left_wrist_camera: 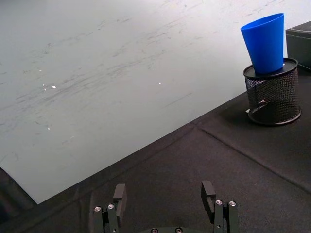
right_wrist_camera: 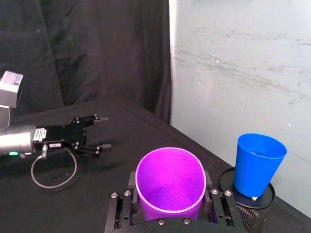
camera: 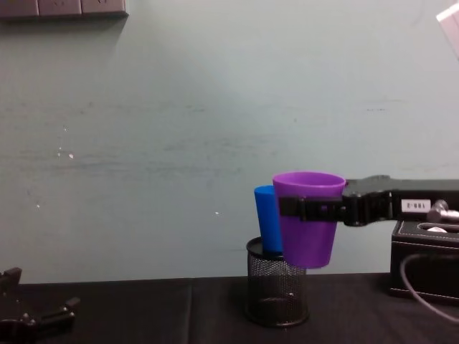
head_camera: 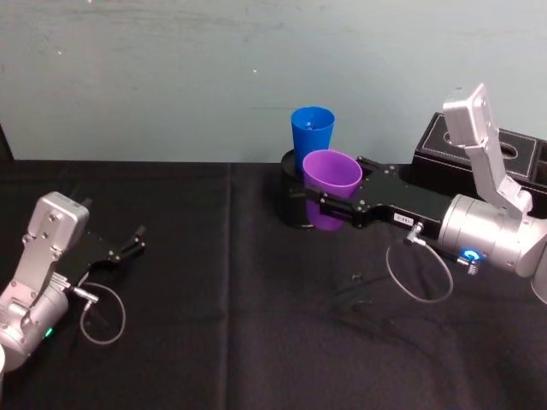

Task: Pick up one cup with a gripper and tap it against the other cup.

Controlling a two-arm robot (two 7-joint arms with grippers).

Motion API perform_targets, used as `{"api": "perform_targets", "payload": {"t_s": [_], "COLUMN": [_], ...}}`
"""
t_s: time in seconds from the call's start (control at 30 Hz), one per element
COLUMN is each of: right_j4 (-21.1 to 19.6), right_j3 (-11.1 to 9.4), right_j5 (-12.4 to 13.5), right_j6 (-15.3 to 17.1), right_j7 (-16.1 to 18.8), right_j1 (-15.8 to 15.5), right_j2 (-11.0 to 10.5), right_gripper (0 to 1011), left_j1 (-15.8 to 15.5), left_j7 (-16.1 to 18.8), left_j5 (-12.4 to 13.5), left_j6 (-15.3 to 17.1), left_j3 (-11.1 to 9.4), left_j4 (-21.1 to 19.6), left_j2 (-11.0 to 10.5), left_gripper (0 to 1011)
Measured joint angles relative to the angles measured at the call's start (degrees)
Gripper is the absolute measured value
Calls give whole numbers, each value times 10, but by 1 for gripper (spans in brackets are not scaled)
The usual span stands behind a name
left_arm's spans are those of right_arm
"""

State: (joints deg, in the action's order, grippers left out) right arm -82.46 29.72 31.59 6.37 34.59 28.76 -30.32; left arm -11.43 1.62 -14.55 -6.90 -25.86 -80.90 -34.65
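The right gripper [head_camera: 323,207] is reaching in from the right of the table and is clamping its two black fingers around the middle of the purple cup [head_camera: 332,175]. It is holding the cup upright and clear of the table, level with the top of the black mesh pen holder [camera: 276,290]. The blue cup [head_camera: 312,130] is standing upright on the flat, closed top of that holder. The purple cup is hanging just beside it on the near side, and the right wrist view is showing a narrow gap between the two. A blue ring light [head_camera: 470,254] is glowing on the silver arm behind the gripper, and a grey cable [head_camera: 419,273] is looping below it.

The left gripper [left_wrist_camera: 164,194] is lying low over the left of the table, well apart from the cups. Its fingers are spread wide and are gripping nothing.

A black cloth [head_camera: 222,325] is covering the table, with a seam running front to back near the middle. A pale grey-green wall [camera: 179,129], scuffed and streaked, is rising straight behind the table. A black box [head_camera: 513,154] is sitting against it at the far right, near the holder. A dark curtain [right_wrist_camera: 97,48] is hanging beyond the table's left end.
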Motion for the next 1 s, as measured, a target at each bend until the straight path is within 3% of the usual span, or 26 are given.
{"api": "perform_targets", "payload": {"t_s": [0.23,0.47,0.7,1.0], "right_j4": [24,52,67,86], "right_j3": [7,14,20,25], "right_j5": [-18,-55,-87,-117], "right_j6": [-43,-83,-89,-60], "right_j7": [9,0,-15,-23], "right_j1": [-7,-21,-29,-34], "right_j2": [8,21,28,36], "right_gripper": [726,728,728,728], "left_j1": [0,0,0,0], "left_j7": [0,0,0,0], "left_j5": [0,0,0,0], "left_j6": [0,0,0,0], "left_j3": [0,0,0,0], "left_j4": [0,0,0,0], "left_j2": [0,0,0,0], "left_gripper": [1011,1011,1012,1011]}}
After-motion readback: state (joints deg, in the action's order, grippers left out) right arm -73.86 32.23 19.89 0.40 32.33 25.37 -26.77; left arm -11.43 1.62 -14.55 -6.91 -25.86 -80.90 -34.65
